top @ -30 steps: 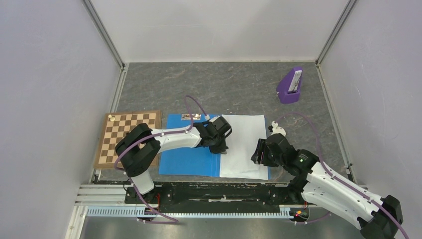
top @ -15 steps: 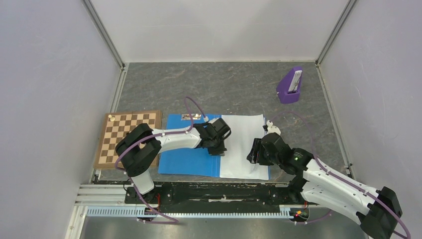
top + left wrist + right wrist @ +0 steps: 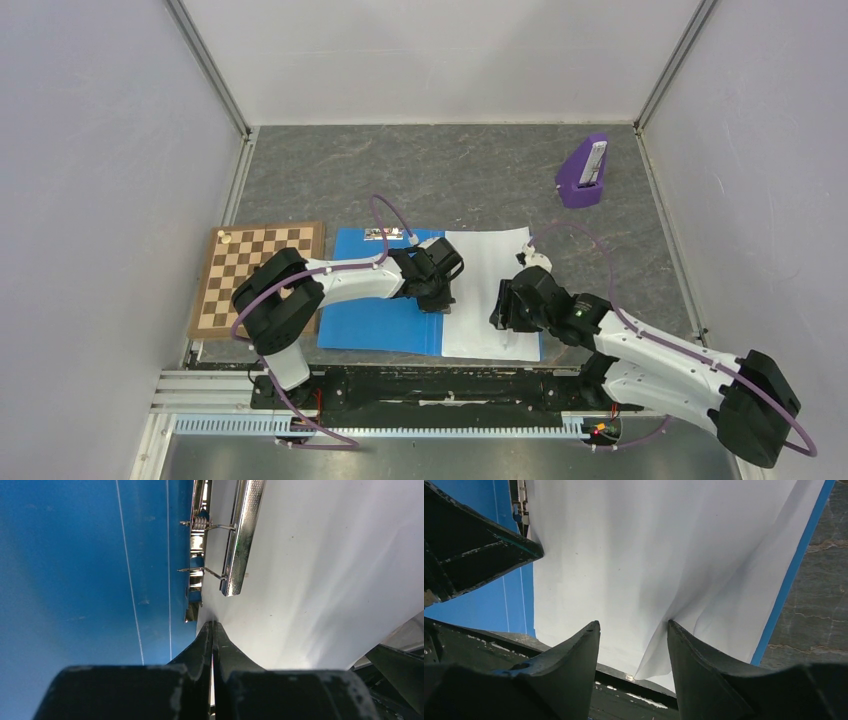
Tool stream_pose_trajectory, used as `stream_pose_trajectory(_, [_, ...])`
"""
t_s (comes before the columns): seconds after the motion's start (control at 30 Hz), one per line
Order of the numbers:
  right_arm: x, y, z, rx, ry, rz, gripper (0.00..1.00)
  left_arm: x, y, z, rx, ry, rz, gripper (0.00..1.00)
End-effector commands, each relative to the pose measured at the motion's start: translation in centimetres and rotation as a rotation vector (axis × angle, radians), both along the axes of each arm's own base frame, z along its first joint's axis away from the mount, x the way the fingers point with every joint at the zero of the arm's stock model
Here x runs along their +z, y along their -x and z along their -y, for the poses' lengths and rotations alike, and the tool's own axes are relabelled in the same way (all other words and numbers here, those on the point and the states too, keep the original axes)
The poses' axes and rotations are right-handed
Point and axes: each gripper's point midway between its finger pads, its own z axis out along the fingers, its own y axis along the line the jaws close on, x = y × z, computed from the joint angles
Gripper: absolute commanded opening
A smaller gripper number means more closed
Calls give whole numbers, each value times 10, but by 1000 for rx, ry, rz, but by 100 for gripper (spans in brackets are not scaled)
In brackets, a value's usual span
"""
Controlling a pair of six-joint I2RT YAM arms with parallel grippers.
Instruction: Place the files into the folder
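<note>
The blue folder (image 3: 380, 312) lies open on the table. The white files (image 3: 490, 268) lie on its right half. My left gripper (image 3: 440, 300) is shut, its tips pressed down at the files' left edge (image 3: 213, 625), just below the metal clip (image 3: 240, 535) at the spine. My right gripper (image 3: 503, 318) is open over the near right part of the files (image 3: 649, 545). Its right finger (image 3: 704, 665) touches the top sheet, which is rumpled and lifted at its near corner. A strip of folder (image 3: 791, 575) shows past the files' right edge.
A brown chessboard (image 3: 255, 272) lies left of the folder. A purple object (image 3: 583, 172) stands at the back right. Grey walls close in both sides. The black rail at the table's near edge (image 3: 450, 385) lies just under the files' near edge.
My right gripper has moved left, further over the files, and the top sheet has rumpled against its finger. The left gripper has stayed in place.
</note>
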Motion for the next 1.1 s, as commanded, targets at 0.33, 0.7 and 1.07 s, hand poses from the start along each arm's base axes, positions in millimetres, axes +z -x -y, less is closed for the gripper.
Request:
stream_pose_trajectory(0.33, [22, -26, -22, 30, 12, 73, 55, -15, 3, -9, 48, -42, -16, 2])
stream_pose_trajectory(0.7, [54, -23, -54, 88, -24, 98, 56, -16, 4, -10, 50, -43, -17, 2])
stream_pose_trajectory(1.07, [3, -16, -7, 27, 150, 69, 57, -15, 5, -12, 46, -48, -15, 2])
